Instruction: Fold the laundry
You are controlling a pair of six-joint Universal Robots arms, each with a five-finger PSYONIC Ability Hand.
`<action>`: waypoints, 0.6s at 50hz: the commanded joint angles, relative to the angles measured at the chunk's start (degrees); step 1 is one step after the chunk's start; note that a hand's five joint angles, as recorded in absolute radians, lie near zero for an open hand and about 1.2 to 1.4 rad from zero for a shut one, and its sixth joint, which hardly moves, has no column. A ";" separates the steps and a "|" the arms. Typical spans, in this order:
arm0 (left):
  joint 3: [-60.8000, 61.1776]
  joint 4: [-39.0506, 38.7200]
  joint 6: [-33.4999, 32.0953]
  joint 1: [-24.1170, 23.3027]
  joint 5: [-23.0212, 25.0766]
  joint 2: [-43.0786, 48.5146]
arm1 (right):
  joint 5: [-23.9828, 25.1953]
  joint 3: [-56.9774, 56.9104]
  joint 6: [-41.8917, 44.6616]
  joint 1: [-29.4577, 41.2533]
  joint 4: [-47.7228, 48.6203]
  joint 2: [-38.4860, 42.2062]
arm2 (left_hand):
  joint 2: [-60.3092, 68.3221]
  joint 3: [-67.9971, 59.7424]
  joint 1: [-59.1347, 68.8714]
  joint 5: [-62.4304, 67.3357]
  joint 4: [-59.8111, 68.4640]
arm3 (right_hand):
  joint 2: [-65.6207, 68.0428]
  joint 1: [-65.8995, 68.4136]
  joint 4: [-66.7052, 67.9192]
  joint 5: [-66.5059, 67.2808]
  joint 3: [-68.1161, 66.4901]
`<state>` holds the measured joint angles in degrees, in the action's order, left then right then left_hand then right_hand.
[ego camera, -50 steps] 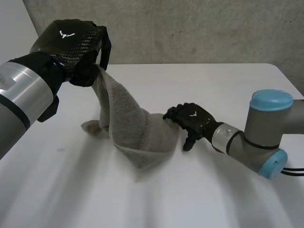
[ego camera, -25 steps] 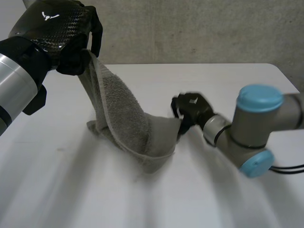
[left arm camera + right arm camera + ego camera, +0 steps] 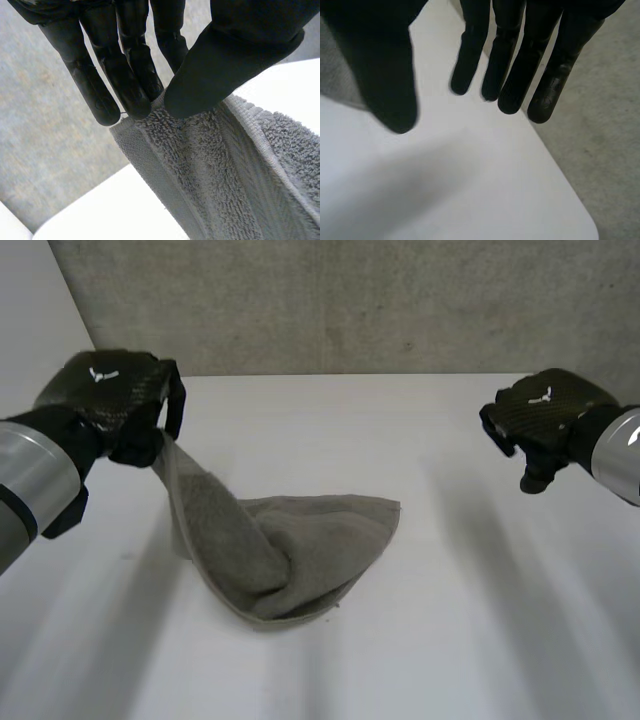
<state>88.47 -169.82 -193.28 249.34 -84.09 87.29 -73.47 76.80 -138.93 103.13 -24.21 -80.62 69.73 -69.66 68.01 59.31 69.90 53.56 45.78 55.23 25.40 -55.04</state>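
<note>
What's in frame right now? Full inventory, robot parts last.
towel: 1, grey, middle of the table; one end lifted, the rest lying bunched on the surface.
table: 1, white, under everything.
wall: 1, grey, behind the table's far edge.
left hand: 1, black, raised over the table, fingers and thumb pinching the towel's lifted end.
right hand: 1, black, above the table away from the towel, fingers partly curled, holding nothing.
left arm: 1, grey, near side, leading to the left hand.
right arm: 1, grey, leading to the right hand.
</note>
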 commanded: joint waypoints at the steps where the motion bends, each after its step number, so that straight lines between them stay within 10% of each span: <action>1: -0.31 0.11 0.18 -0.35 0.07 -0.10 | -0.09 3.09 -6.09 0.67 6.81 5.04 | 10.27 -10.34 11.99 10.69 10.10 | -20.93 -13.16 -22.60 -2.78 22.42; 8: -5.59 0.55 0.63 -1.93 -0.02 -2.65 | 1.22 6.59 -26.72 4.17 16.11 11.71 | 10.27 -10.34 11.99 10.69 10.10 | -23.28 -15.51 -24.95 -5.13 24.77; 30: -17.02 0.90 3.35 -7.38 -0.81 -3.45 | 6.23 14.78 -35.18 10.77 36.52 19.45 | 10.27 -10.34 11.99 10.69 10.10 | -26.31 -18.54 -27.98 -8.16 27.80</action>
<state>74.04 -168.73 -191.91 242.18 -84.89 83.28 -67.08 91.54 -171.99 111.18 12.07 -63.48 69.74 -69.66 68.02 59.31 69.90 25.30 22.24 24.49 14.33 -24.85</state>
